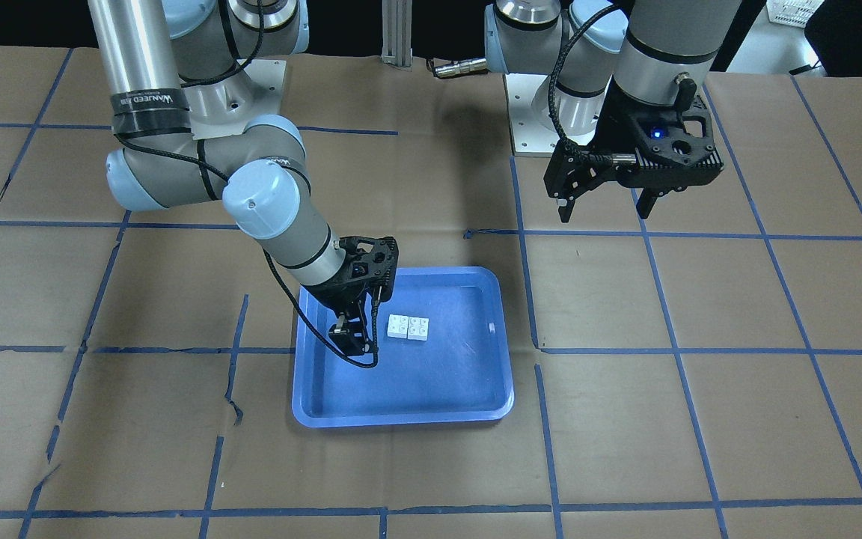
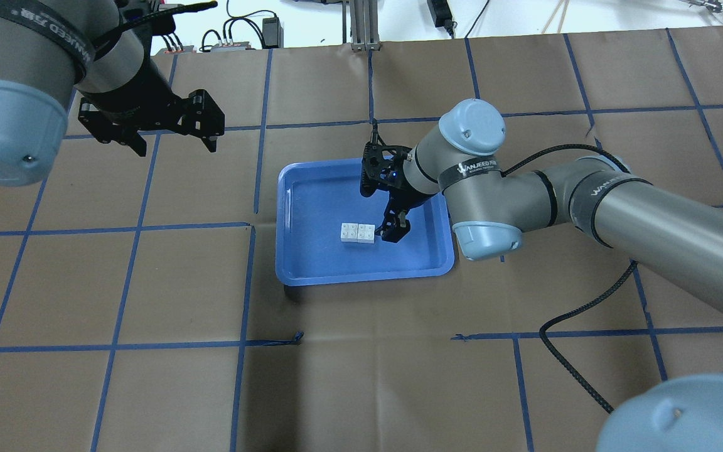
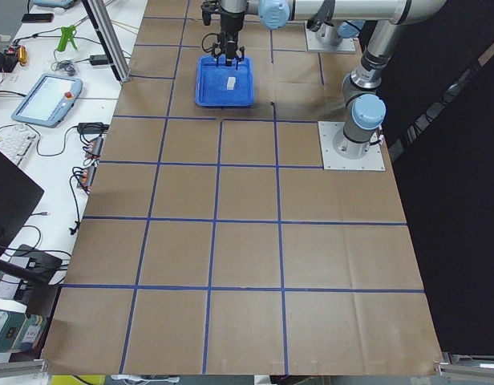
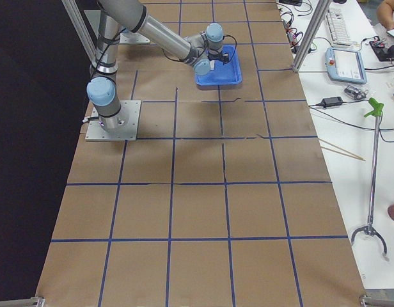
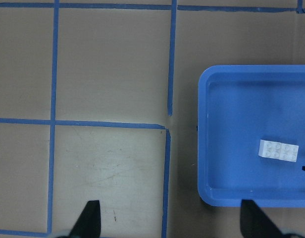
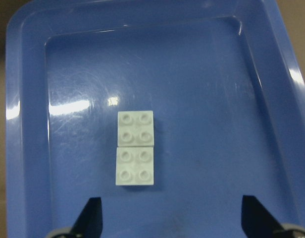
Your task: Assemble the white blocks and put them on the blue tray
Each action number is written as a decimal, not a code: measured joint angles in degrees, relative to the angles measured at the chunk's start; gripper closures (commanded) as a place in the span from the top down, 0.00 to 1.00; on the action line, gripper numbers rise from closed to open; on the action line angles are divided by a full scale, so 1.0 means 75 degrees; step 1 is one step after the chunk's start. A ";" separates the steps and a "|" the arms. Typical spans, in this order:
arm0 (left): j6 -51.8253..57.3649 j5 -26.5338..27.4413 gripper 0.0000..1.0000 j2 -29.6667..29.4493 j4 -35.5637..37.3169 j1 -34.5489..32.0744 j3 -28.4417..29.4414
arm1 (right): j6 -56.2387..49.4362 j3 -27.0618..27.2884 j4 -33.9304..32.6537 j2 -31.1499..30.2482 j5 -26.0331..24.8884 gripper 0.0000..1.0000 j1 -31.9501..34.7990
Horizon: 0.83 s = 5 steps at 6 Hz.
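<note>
Front view: the brown-papered tabletop [image 1: 700,419] (blue tape grid) carries the blue tray [image 1: 401,414], where the white blocks [image 1: 408,327] lie side by side, touching, the right gripper [image 1: 356,337] just beside them. Its wrist view shows it spread wide, empty; overhead, the left gripper [image 2: 177,149] hovers open, empty, off the tray.

Blue tray [image 6: 28,124]: glossy, scuffed plastic; white blocks [image 6: 135,148]: smooth matt plastic; desk [image 2: 148,389]: matt brown paper, creased, blue-taped.

The blocks [image 1: 408,327] are white, the tray [image 1: 401,389] blue, the table [image 1: 700,427] brown with blue grid lines [image 1: 775,351].
</note>
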 measured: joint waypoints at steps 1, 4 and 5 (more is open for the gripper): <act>0.0000 0.0000 1.00 0.0000 0.0000 0.0000 0.0003 | 0.0440 -0.0218 0.0927 -0.0439 -0.0422 1.00 -0.0071; -0.0006 0.0006 1.00 0.0004 -0.0003 0.0000 0.0009 | 0.3202 -0.0475 0.3177 -0.1786 -0.1394 1.00 -0.0601; -0.0006 0.0014 0.99 0.0009 -0.0008 0.0000 -0.0001 | 0.4179 -0.0610 0.3777 -0.2193 -0.1805 1.00 -0.0820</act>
